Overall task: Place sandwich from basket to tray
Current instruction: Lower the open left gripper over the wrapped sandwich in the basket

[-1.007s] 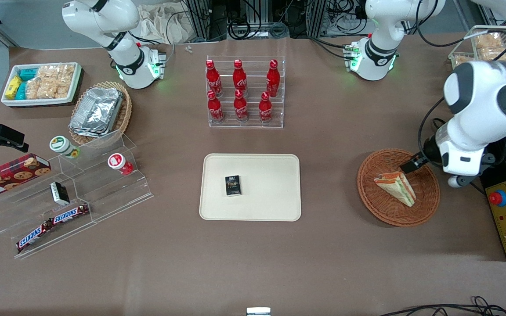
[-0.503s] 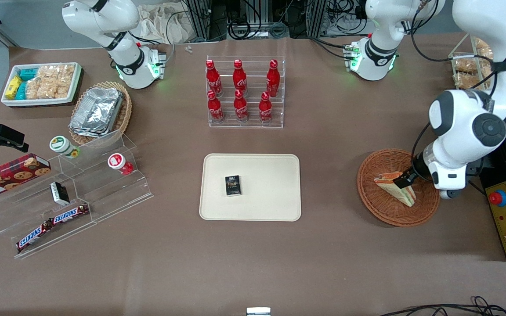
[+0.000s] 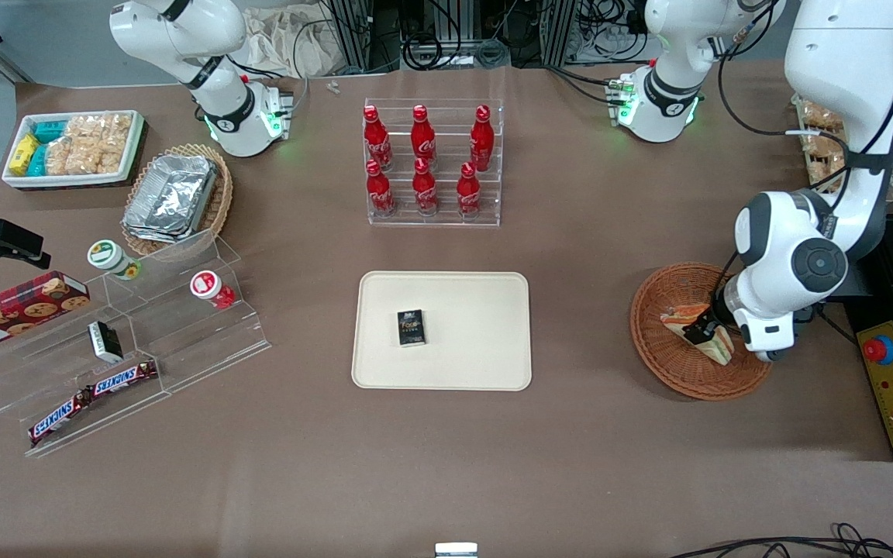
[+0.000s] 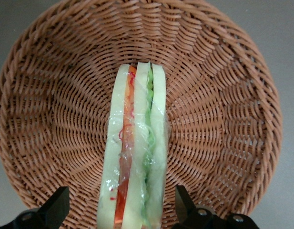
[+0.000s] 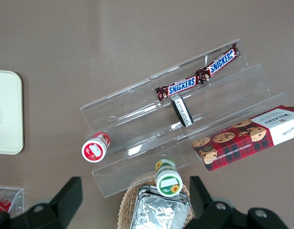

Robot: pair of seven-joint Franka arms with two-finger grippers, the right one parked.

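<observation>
In the basket [image 4: 223, 119], sandwich [image 4: 135, 157] between hand [image 4: 122, 210] fingers (spread).

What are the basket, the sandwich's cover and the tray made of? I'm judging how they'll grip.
Basket: woven wicker, matte reddish-brown; the weave shows. Sandwich cover: seemingly thin clear plastic film, glossy and wrinkled. Tray: probably plastic, smooth matte cream, rounded corners. The tool is open, straddling the sandwich in the basket.

Brown-covered table [image 3: 586, 465], cables [image 3: 446, 43] at its edge.
</observation>
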